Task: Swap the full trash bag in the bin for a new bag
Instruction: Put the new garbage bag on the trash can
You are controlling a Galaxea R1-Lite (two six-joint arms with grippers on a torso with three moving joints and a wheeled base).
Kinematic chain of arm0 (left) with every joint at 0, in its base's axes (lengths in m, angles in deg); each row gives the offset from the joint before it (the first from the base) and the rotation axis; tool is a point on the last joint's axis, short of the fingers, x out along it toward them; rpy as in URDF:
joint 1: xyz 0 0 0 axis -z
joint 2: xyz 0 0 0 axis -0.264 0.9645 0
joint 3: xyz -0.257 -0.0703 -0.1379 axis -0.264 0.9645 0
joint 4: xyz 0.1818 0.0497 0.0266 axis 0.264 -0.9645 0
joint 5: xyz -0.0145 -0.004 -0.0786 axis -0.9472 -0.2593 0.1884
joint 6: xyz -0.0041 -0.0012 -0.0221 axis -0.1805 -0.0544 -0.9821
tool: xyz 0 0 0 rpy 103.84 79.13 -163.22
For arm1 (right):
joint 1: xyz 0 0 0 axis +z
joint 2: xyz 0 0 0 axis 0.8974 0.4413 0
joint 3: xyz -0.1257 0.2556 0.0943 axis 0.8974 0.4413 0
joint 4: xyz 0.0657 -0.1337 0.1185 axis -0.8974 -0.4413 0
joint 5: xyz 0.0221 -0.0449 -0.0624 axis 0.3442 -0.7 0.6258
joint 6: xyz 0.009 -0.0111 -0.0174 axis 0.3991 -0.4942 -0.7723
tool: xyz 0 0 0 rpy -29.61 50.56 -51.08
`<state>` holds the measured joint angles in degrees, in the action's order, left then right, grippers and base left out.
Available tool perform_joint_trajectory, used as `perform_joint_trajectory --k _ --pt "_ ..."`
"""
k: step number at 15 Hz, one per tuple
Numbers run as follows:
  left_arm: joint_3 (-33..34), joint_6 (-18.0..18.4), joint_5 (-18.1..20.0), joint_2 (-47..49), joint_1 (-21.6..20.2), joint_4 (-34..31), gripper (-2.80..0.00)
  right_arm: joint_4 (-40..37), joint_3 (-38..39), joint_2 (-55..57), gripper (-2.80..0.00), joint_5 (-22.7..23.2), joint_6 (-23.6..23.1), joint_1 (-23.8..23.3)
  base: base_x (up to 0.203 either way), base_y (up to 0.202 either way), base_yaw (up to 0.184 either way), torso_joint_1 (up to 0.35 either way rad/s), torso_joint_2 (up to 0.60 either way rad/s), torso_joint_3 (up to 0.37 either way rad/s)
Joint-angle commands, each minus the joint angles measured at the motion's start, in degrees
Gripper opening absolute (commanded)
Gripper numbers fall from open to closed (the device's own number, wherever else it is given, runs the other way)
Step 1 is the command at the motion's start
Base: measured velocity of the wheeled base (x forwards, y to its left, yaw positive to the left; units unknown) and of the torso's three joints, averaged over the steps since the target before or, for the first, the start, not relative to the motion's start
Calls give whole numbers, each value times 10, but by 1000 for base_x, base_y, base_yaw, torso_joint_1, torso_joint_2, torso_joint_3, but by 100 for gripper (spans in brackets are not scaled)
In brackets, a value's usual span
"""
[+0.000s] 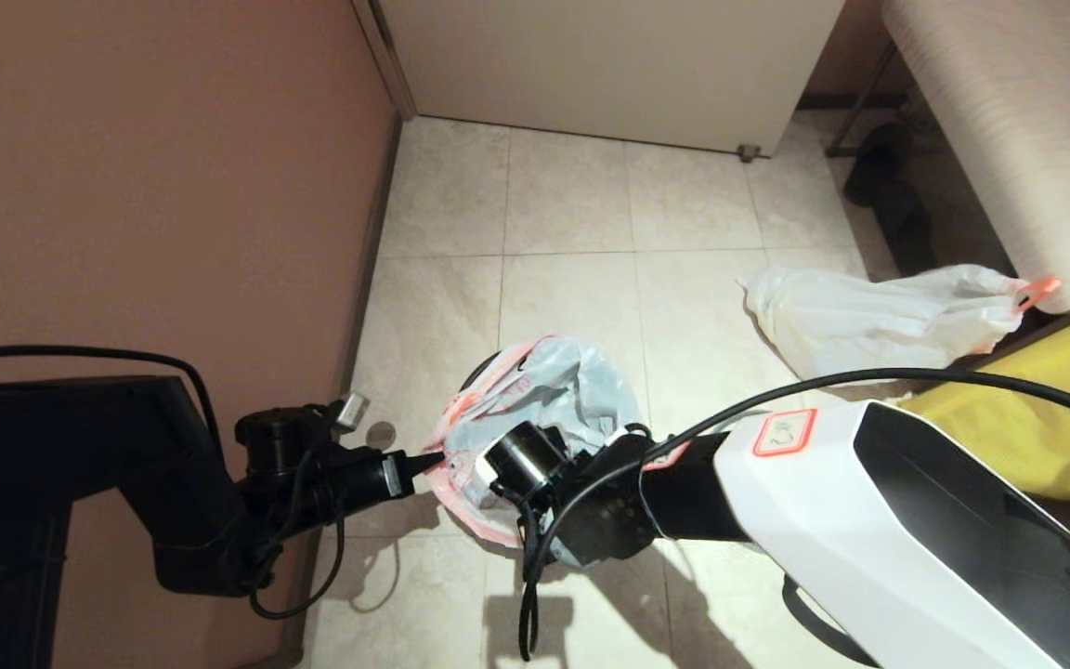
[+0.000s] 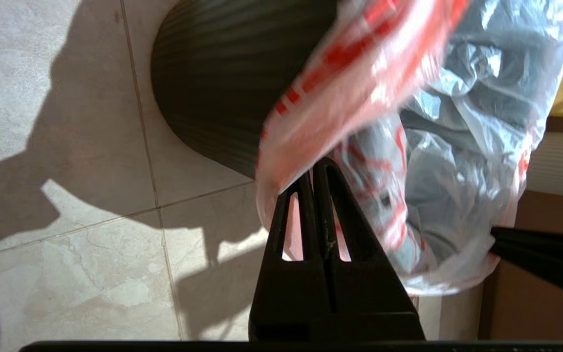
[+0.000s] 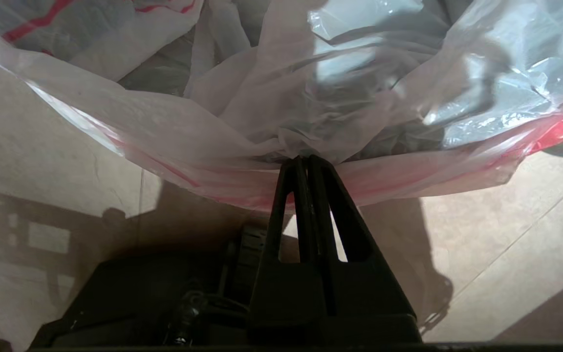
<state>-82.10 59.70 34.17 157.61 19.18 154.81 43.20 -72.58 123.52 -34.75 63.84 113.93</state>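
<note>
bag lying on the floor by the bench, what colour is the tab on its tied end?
Orange, on the full trash bag; clearest in the head view.

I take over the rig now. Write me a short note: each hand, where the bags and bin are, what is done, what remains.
Left hand: shut on the new bag's edge, at the bin's left side.
Right hand: shut on the same bag's near edge.
Full trash bag: out, lying on the floor to the right, beside the yellow bag.
Done: old bag removed, new bag held over the bin.
Left: spread the mouth over the rim, push the bag in, release.
</note>
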Motion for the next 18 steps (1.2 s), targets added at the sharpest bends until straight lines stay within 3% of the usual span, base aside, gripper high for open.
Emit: perform_joint_trajectory --k 1,12,16,18 --pt "-1 -1 2 0 0 4 -280 -10 5 -17 -280 -2 9 10 0 0 0 0 0 0" --pt "-3 -1 2 1 -2 4 -280 -7 -1 14 -280 -2 14 -2 0 0 0 0 0 0" --pt "-3 -1 3 0 -3 5 -280 -4 -53 76 -280 -2 13 -33 0 0 0 0 0 0" --pt "-4 -1 3 2 -3 5 -280 32 -64 89 -280 -4 14 -53 0 0 0 0 0 0"
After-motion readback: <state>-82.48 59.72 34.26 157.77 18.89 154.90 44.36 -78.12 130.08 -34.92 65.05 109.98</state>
